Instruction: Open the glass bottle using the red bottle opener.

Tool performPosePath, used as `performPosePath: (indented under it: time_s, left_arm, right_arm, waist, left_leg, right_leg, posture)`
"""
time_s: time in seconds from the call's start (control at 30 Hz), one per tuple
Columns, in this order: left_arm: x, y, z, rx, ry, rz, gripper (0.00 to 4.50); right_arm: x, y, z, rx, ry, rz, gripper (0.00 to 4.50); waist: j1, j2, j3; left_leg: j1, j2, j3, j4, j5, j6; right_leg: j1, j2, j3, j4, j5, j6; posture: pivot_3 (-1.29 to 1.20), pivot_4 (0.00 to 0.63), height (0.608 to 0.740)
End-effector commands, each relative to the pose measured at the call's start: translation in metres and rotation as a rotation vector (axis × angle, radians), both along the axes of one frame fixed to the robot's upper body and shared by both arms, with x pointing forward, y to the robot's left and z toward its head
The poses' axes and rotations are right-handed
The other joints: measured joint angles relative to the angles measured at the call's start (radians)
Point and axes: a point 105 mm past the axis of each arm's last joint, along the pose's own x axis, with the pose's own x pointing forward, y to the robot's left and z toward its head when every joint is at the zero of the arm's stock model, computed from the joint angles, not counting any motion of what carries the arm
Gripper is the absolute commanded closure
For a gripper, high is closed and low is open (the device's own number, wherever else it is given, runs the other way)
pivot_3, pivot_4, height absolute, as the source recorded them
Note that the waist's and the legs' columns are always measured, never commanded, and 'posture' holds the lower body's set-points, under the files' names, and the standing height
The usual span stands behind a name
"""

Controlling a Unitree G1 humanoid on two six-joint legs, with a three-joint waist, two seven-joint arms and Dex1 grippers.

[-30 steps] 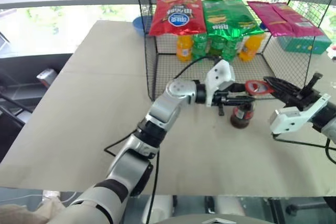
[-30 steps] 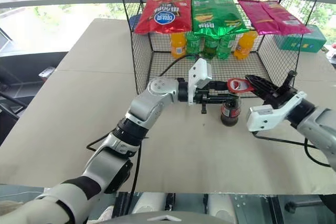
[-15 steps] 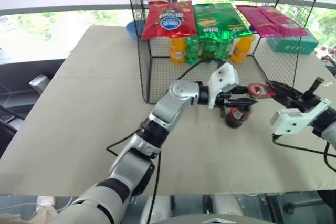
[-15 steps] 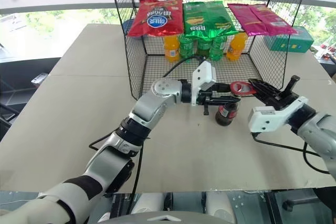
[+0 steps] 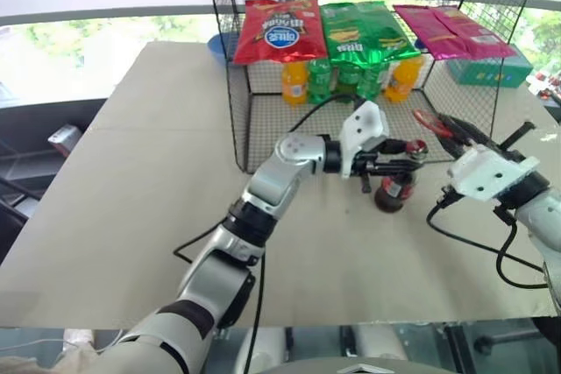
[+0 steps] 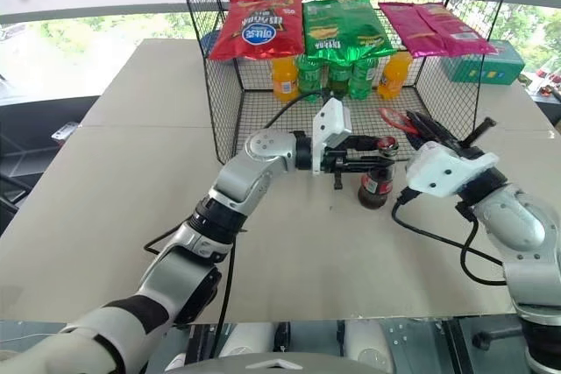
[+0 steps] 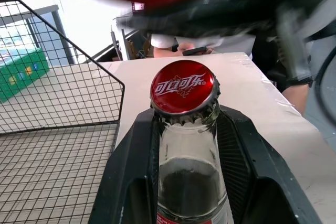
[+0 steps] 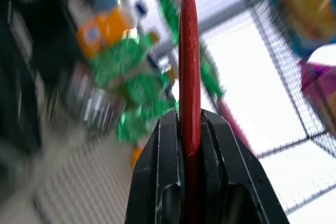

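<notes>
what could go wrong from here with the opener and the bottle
The opener sits edge-on between the right gripper fingers, so it may twist or slip when levered. The cap is still on the bottle, which the left gripper grips only at the neck; prying could tip it. The wire rack stands close behind.

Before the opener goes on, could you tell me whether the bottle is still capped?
Capped: the red cap sits crimped on the glass bottle.

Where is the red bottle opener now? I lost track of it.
In the head views, the red bottle opener is clamped in the right gripper, just right of the glass bottle, before the wire cage.
</notes>
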Motion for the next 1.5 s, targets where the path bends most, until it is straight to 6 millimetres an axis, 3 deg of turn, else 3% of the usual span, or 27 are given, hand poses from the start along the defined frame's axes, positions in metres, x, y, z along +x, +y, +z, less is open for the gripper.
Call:
performPosePath:
  time_s: [0.03, 0.2, 0.27, 0.4, 0.53, 0.93, 1.1, 1.23, 1.37, 1.47, 1.5]
  left_arm:
    - [0.006, 0.007, -0.02, 0.067, 0.039, 0.046, 3.34]
    - [0.007, 0.007, -0.019, 0.061, 0.037, 0.053, 3.34]
    - [0.008, 0.007, -0.018, 0.058, 0.034, 0.056, 3.34]
    - [0.008, 0.007, -0.018, 0.056, 0.034, 0.057, 3.34]
    - [0.009, 0.008, -0.018, 0.06, 0.032, 0.059, 3.34]
    - [0.008, 0.009, -0.019, 0.06, 0.036, 0.061, 3.34]
    - [0.008, 0.009, -0.019, 0.059, 0.036, 0.064, 3.34]
    - [0.008, 0.009, -0.017, 0.05, 0.031, 0.068, 3.34]
    - [0.007, 0.01, -0.015, 0.036, 0.024, 0.067, 3.34]
    - [0.006, 0.01, -0.014, 0.03, 0.025, 0.068, 3.34]
    - [0.006, 0.01, -0.015, 0.03, 0.025, 0.069, 3.34]
  right_arm:
    - [-0.007, 0.004, 0.008, 0.019, -0.008, 0.025, 4.5]
    - [-0.007, -0.019, -0.005, 0.083, 0.174, -0.034, 4.5]
    - [-0.011, -0.03, -0.012, -0.019, 0.185, -0.066, 4.5]
    - [-0.014, -0.041, -0.014, 0.001, 0.154, -0.124, 4.5]
    - [-0.017, -0.038, -0.026, -0.035, 0.169, -0.115, 4.5]
    - [-0.018, -0.02, -0.029, -0.244, 0.048, -0.04, 4.5]
    - [-0.008, -0.04, -0.028, 0.028, 0.131, -0.152, 4.5]
    - [-0.008, -0.064, -0.068, 0.207, 0.396, -0.269, 4.5]
    - [-0.008, -0.061, -0.097, 0.422, 0.636, -0.309, 4.5]
    - [0.002, -0.056, -0.105, 0.517, 0.716, -0.325, 4.5]
    - [0.006, -0.055, -0.107, 0.524, 0.728, -0.336, 3.61]
  waist:
    - [0.0, 0.0, 0.0]
    - [0.001, 0.0, 0.0]
    - [0.001, 0.0, 0.0]
    - [-0.004, 0.0, 0.001]
    - [-0.002, 0.0, 0.001]
    - [-0.003, 0.0, 0.001]
    - [-0.001, -0.001, 0.002]
    - [0.001, 0.0, 0.001]
    - [-0.003, 0.001, 0.001]
    - [-0.006, 0.004, 0.001]
    - [-0.007, 0.004, 0.001]
  left_leg:
    - [0.0, 0.0, 0.0, 0.0, 0.0, 0.0]
    - [-0.001, 0.0, 0.001, 0.0, 0.0, 0.0]
    - [-0.001, 0.002, 0.001, 0.0, 0.0, 0.0]
    - [-0.001, 0.002, 0.002, 0.0, 0.0, 0.0]
    - [-0.003, 0.002, 0.002, 0.0, 0.0, 0.0]
    - [-0.003, 0.002, 0.003, -0.001, 0.0, 0.0]
    - [-0.004, 0.003, 0.002, 0.0, 0.0, 0.0]
    - [-0.006, 0.005, 0.002, 0.0, 0.0, 0.0]
    - [-0.013, 0.006, 0.003, 0.0, 0.0, 0.0]
    - [-0.014, 0.006, 0.003, 0.0, 0.0, 0.0]
    - [-0.014, 0.007, 0.003, 0.0, 0.0, 0.0]
  right_leg:
    - [0.0, 0.0, 0.0, 0.0, 0.0, 0.0]
    - [0.0, 0.0, 0.0, 0.0, 0.0, 0.0]
    - [0.0, 0.0, 0.001, 0.0, 0.0, 0.0]
    - [-0.002, 0.0, 0.001, -0.001, -0.002, 0.003]
    - [-0.004, 0.002, 0.001, 0.0, -0.002, 0.003]
    - [-0.005, 0.002, 0.002, 0.0, -0.002, 0.004]
    - [-0.005, 0.002, 0.002, 0.0, -0.002, 0.003]
    - [-0.007, 0.002, 0.002, 0.0, 0.0, 0.0]
    - [-0.014, 0.002, 0.002, 0.0, 0.001, -0.001]
    - [-0.015, 0.003, 0.002, 0.001, 0.001, -0.001]
    - [-0.015, 0.003, 0.002, 0.001, 0.001, -0.002]
  posture:
    - [0.0, 0.15, 0.74]
    - [0.0, 0.15, 0.74]
    - [0.0, 0.15, 0.74]
    - [0.0, 0.15, 0.74]
    - [0.0, 0.15, 0.74]
    - [0.0, 0.15, 0.74]
    - [0.0, 0.15, 0.74]
    - [0.0, 0.15, 0.74]
    - [0.0, 0.15, 0.74]
    - [0.0, 0.15, 0.74]
    - [0.0, 0.15, 0.74]
